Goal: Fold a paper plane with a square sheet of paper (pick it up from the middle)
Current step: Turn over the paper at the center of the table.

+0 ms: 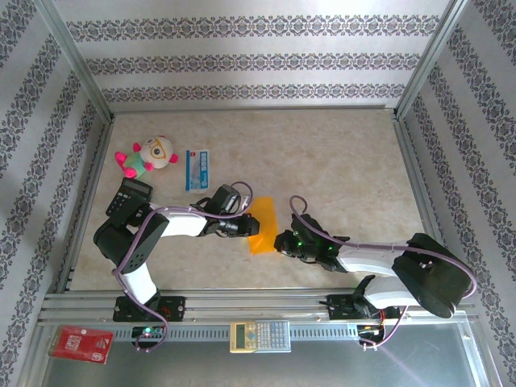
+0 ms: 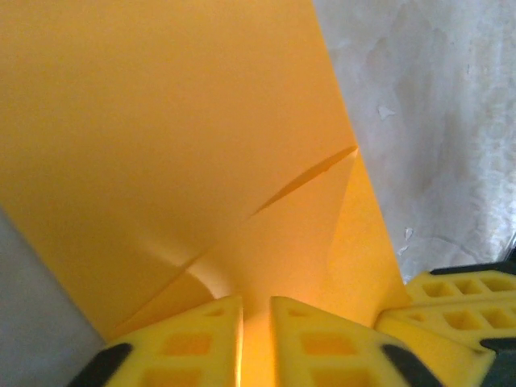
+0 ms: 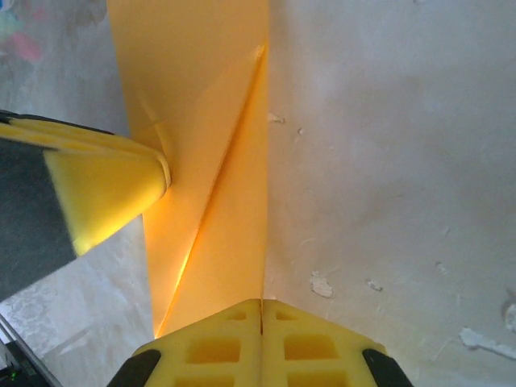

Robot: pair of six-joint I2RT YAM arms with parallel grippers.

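The orange-yellow square sheet of paper [image 1: 263, 222] is lying on the table between my two grippers, folded lengthwise with a diagonal flap crease [image 2: 161, 121] [image 3: 193, 81]. My left gripper [image 1: 244, 226] is at its left side. Its yellow jaws [image 2: 256, 300] stand slightly apart, and the paper runs through the narrow gap. My right gripper [image 1: 282, 241] is at the paper's near right end. Its jaws are pressed together [image 3: 262, 302] with the paper's folded edge running into the seam. The left gripper's finger [image 3: 105, 189] touches the paper's left face in the right wrist view.
A plush toy [image 1: 149, 156], a blue-and-white packet [image 1: 197, 169] and a black calculator [image 1: 129, 197] lie at the left back. A beige calculator [image 1: 260, 335] and a red packet [image 1: 81, 344] rest on the front rail. Metal frame posts border the table.
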